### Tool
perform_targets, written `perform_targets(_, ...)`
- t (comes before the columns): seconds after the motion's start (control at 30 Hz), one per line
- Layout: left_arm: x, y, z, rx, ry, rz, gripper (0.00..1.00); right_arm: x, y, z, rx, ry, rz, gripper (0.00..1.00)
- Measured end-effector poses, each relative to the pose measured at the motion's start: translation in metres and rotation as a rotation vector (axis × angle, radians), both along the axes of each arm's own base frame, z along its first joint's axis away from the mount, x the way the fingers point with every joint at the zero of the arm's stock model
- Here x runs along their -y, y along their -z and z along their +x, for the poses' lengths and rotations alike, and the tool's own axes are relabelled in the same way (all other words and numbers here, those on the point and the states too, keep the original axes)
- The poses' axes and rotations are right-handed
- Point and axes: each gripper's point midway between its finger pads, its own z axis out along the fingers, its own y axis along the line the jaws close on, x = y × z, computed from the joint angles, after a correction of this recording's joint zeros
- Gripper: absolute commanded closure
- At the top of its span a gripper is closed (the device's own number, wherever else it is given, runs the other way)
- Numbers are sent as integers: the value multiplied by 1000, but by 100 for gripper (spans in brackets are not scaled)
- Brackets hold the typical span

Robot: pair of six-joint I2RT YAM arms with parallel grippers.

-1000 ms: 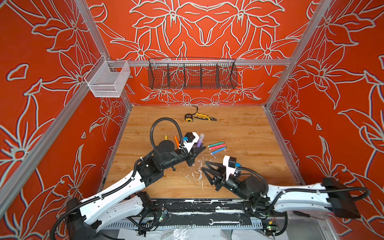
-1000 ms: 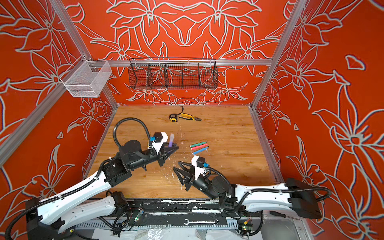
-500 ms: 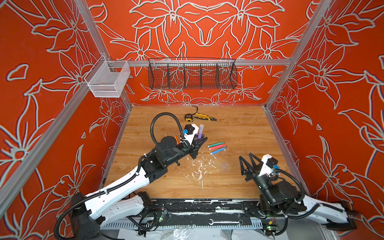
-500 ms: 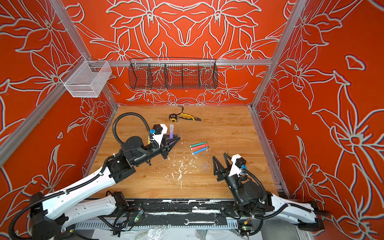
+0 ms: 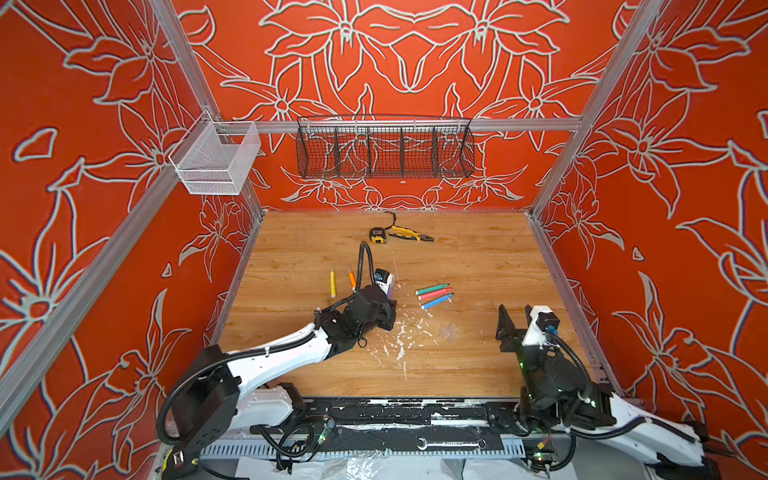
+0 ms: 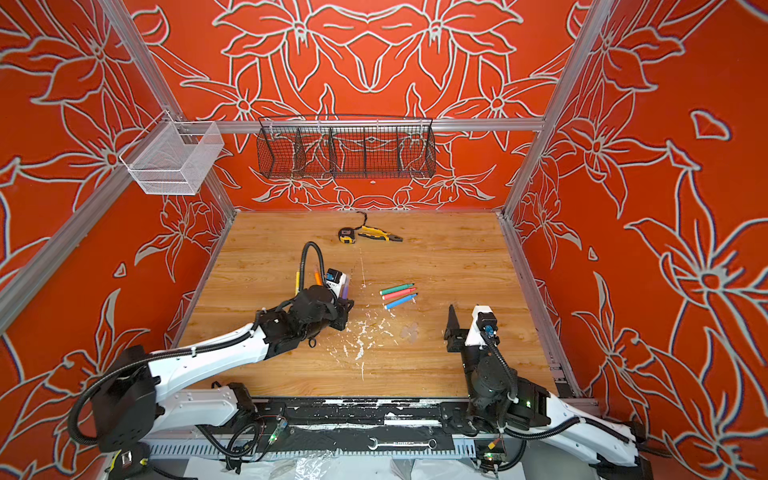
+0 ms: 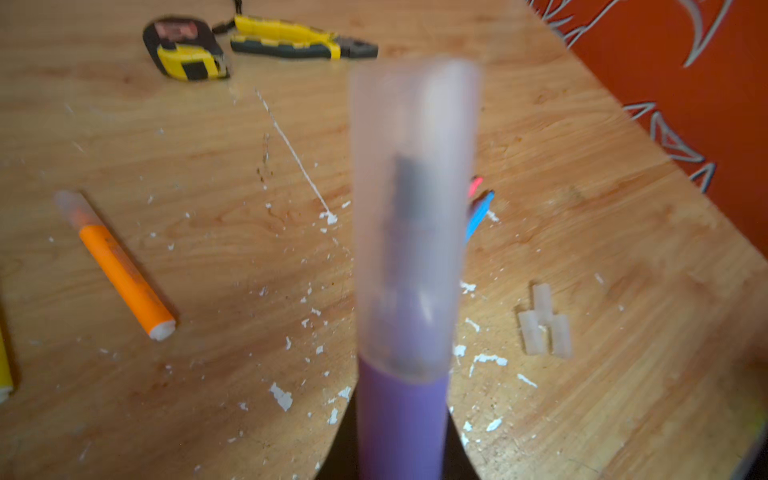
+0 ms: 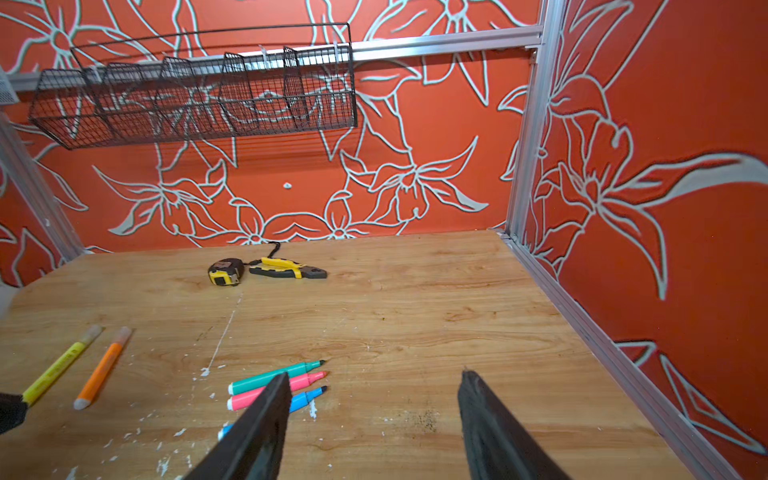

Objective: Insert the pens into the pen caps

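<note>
Wooden tabletop (image 5: 478, 266); loose pen caps (image 7: 544, 328) distinct only in left wrist view

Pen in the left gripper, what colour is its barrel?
Purple: the pen shows clearest in the left wrist view.

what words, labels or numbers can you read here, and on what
No text here is legible.
Tape measure label: blurred, unreadable.
Orange pen barrel print: too faint to read.
Wrench marking: too small to read.
</note>
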Motion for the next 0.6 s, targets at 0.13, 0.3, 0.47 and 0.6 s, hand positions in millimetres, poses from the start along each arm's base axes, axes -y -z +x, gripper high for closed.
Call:
perform_targets(0.13,-2,38,6,-89,-56,74,100,3,16,8,-55,63,-56,33)
perform_targets(0.3,-7,63,15,-148,-129,161,100,-1,40,28,-185,126,-163,33)
perform_targets(0.47,-16,71,22,-150,-197,218,100,-12,57,52,-289,159,-195,32)
perform_targets(0.6,-30,79,23,-150,-254,276,100,-9,84,63,-332,170,-187,32)
